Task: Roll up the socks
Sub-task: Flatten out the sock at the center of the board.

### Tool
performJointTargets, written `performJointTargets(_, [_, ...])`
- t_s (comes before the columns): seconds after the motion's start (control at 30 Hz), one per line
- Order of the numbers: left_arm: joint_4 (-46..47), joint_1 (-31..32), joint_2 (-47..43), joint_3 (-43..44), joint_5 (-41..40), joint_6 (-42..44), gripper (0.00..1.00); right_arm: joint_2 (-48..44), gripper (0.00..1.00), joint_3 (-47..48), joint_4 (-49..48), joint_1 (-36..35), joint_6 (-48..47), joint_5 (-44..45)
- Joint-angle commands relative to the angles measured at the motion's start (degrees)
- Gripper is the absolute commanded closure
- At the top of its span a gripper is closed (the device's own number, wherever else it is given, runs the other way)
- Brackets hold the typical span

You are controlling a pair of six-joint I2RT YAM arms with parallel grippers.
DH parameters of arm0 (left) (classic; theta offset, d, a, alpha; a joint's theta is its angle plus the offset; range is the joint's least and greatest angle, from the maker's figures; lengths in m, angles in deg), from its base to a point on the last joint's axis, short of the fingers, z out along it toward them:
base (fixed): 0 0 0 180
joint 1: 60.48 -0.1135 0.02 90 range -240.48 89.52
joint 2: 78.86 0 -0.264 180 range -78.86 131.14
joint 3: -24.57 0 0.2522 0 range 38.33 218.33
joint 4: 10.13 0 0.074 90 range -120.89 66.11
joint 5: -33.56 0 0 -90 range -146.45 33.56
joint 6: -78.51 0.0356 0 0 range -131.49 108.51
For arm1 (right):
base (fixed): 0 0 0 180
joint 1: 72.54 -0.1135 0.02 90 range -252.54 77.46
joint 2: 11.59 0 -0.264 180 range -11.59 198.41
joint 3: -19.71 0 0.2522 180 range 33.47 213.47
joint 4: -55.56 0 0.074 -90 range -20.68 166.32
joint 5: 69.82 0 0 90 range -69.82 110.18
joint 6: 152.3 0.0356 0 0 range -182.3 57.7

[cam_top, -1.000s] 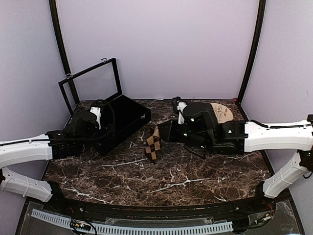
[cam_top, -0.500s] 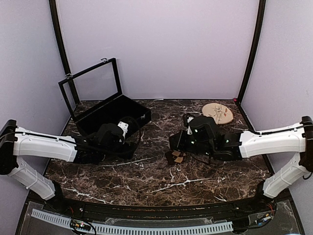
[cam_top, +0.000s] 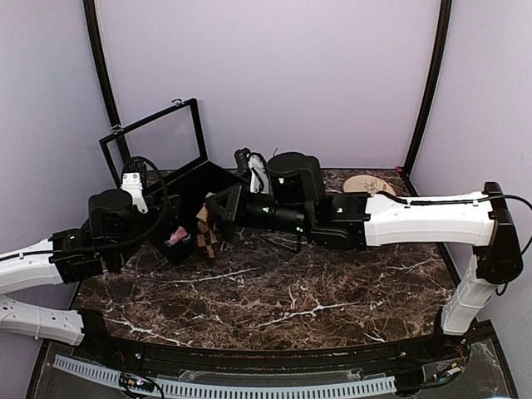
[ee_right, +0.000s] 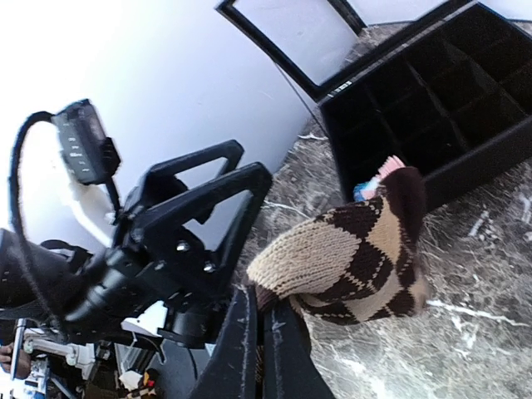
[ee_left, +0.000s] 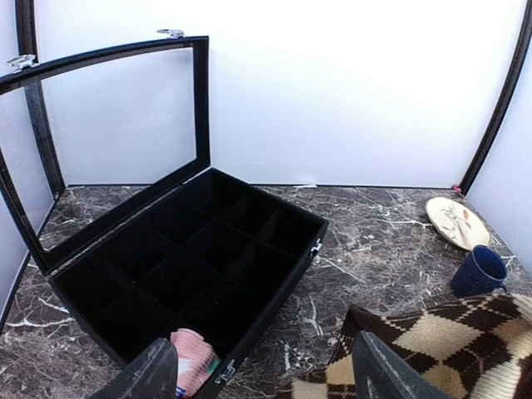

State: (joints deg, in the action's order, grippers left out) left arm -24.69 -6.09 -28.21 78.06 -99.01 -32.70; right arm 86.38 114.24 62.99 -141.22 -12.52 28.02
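Two socks [ee_left: 193, 359] [ee_left: 432, 337], one box [ee_left: 278, 295], one mug [ee_left: 478, 272], one plate [ee_left: 455, 222].

pink sock [ee_left: 196, 357] cut off at bottom edge, argyle sock [ee_left: 432, 341] cut off bottom right

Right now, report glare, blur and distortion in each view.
Top external: even light, no glare, though the black case hides detail. Left wrist: back wall washed out white, lid bowed by the lens. Right wrist: wall overexposed, argyle sock's far end motion-blurred.
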Motion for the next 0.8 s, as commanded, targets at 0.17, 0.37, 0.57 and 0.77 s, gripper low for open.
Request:
performJointTargets(0.17, [-0.93, -0.07, 4.96, -1.51, -2.44, 0.51, 0.26, -3.86, 1.0, -14.65, -16.6, 0.82, 11.46, -1.86])
performJointTargets(0.37, [4.02, 0.01, 13.79, -3.57, 2.49, -0.29, 0.26, -5.74, 1.0, -37.05, -29.6, 4.86, 22.51, -1.89])
performJointTargets(0.57, [9.88, 2.04, 23.89, -2.97, 6.72, 1.74, 0.27, -6.24, 0.99, -48.36, -32.89, 7.82, 25.29, 0.17])
performJointTargets(0.77, [11.61, 3.55, 32.38, 0.11, 9.11, 5.02, 0.27, -10.42, 0.81, -49.48, -25.8, 9.79, 21.7, 2.17])
